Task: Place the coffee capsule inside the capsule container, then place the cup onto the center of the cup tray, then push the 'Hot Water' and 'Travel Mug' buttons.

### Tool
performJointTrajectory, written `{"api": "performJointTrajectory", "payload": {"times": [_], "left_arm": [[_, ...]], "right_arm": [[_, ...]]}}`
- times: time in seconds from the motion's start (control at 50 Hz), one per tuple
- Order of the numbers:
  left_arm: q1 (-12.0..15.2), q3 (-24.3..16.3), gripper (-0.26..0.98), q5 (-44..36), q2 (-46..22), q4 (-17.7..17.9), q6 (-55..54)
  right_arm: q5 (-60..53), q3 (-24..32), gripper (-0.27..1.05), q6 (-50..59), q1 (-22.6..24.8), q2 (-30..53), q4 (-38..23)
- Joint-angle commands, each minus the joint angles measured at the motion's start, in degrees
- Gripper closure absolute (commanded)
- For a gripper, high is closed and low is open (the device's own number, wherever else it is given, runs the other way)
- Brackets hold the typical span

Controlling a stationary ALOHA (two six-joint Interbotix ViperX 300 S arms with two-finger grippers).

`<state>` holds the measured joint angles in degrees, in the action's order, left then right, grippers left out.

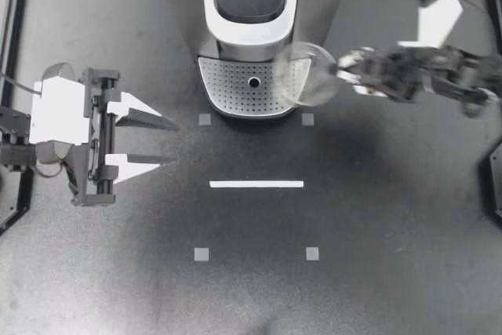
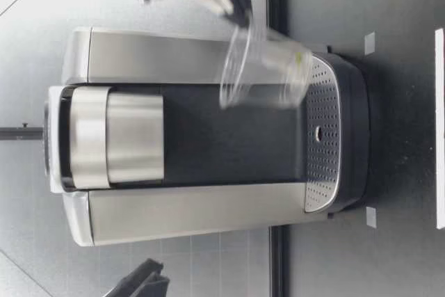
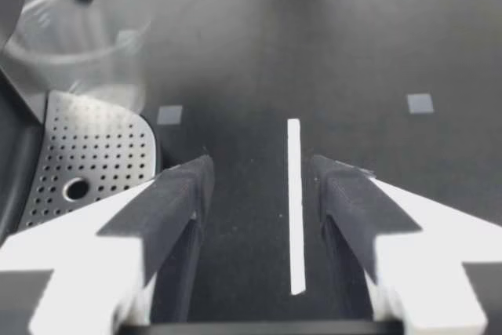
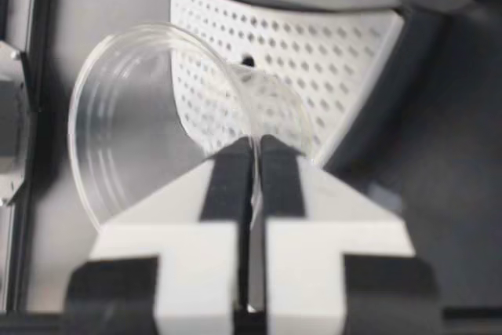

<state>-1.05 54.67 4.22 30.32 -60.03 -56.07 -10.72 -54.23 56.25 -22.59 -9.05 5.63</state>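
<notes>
Between the two fingers of my right end effector (image 1: 343,68), which are pressed together on its thin wall, sits the clear cup (image 1: 307,74). Seen from above, the cup reaches out ahead of this end effector, over the edge of the cup tray (image 1: 235,84) that is nearest to it, in front of the coffee machine (image 1: 251,5). From the low camera the cup is tilted, with its base close to the tray; whether they touch I cannot tell. My left end effector (image 1: 161,140) is well apart from the cup, its fingers spread wide above the tabletop (image 1: 376,217). Ahead of it lies a white strip (image 1: 256,183).
</notes>
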Motion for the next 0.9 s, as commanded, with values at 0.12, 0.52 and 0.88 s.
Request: {"api": "performJointTrajectory", "payload": {"times": [0.12,0.52,0.88], "left_arm": [[0.1,-0.6,0.28,-0.3,0.8,0.0,0.1],[0.2,0.0,0.28,-0.2,1.1,0.0,0.3],[0.2,1.1,0.28,-0.3,2.8,0.0,0.4]], "right_arm": [[-0.4,6.0,0.7,-0.2,0.3,4.6,-1.0],[0.7,10.5,0.7,-0.2,0.2,9.2,-1.0],[1.1,10.8,0.59,-0.2,0.3,9.1,-1.0]]}}
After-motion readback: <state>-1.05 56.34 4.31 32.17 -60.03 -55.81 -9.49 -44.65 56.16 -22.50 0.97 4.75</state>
